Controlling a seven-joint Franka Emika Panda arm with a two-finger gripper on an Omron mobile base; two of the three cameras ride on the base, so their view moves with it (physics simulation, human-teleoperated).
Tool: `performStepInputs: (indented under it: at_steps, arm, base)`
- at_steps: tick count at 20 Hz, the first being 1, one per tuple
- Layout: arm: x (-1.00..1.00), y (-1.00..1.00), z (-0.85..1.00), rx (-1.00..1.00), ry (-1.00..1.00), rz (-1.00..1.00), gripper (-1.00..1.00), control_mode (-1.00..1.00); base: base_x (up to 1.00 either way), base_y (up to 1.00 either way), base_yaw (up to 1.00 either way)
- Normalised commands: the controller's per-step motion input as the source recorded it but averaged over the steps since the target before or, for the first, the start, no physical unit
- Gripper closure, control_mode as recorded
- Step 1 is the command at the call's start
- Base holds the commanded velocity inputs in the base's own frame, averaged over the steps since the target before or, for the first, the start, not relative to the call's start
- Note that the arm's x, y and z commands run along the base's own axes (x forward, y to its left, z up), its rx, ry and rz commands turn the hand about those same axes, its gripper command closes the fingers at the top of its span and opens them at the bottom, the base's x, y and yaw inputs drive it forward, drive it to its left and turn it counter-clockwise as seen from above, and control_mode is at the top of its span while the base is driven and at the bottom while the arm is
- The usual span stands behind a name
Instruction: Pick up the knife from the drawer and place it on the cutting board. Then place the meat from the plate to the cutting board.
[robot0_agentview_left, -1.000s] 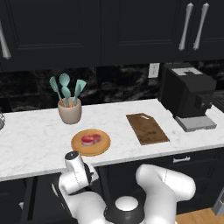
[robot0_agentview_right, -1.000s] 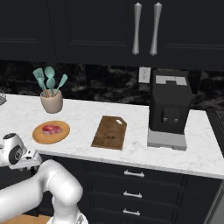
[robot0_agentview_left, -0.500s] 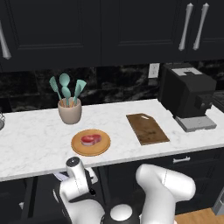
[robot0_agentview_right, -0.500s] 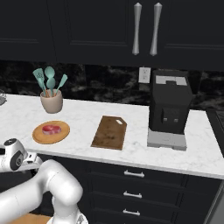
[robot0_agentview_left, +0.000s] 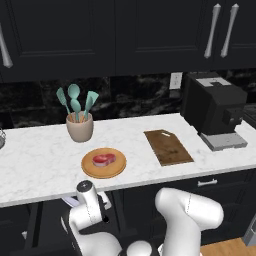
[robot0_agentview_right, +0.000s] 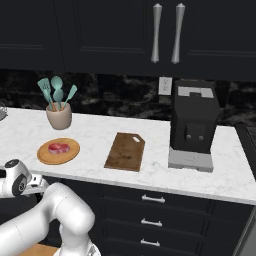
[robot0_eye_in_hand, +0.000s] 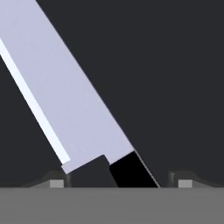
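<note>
Where black cabinets meet marble counter, jaws apart astride knife, drawer floor dark.

Knife blade smooth, seemingly matt metal; cutting board wood.

The white arm folds low below the counter edge, its wrist dipping down at the lower left of both base views, while in the hand view the gripper stands with its two dark fingertips spread wide apart, one on each side.
</note>
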Motion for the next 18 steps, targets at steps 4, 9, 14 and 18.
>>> performStepInputs:
  at_steps: [4,9,14,18]
  arm:
    - [0.0,0.06,-0.01,0.0,0.04,0.02,1.0,-1.0]
    - [-0.03,0.0,0.0,0.0,0.0,0.0,1.0,-1.0]
    - [0.0,0.0,0.0,0.0,0.0,0.0,1.0,-1.0]
    - [0.0,0.0,0.04,0.0,0.0,0.01,1.0,-1.0]
  base:
    - [0.0,0.0,0.0]
    - [0.0,0.0,0.0]
    - [0.0,0.0,0.0]
    - [0.0,0.0,0.0]
